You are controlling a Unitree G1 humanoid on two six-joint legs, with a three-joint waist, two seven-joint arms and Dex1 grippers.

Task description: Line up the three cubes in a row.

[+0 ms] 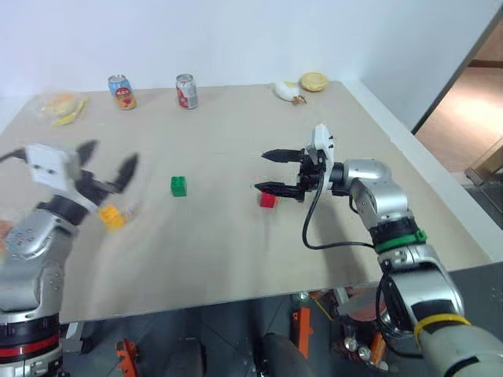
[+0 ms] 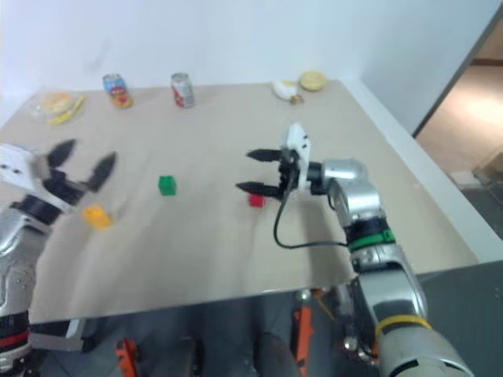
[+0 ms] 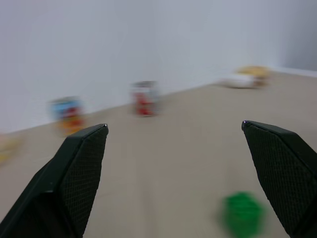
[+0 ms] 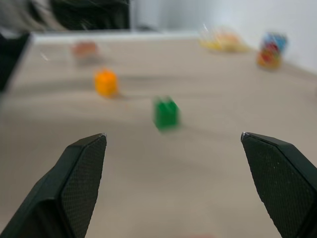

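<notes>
Sitting upright on the table (image 1: 236, 259) are 3 cubes — red cube (image 1: 268, 200), green cube (image 1: 179, 186), yellow-orange cube (image 1: 112, 217) — plus 2 cans (image 1: 186, 91); left gripper (image 1: 109, 162) and right gripper (image 1: 266, 172) both gape wide, holding nothing

Silver metal arms with black joints; the right arm (image 1: 377, 200) wears green and yellow bands, with a black cable looping beneath.

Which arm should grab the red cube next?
Right. The right gripper hangs open right by the red cube, fingers either side above it. The left gripper is open too, but sits near the yellow-orange cube.
</notes>
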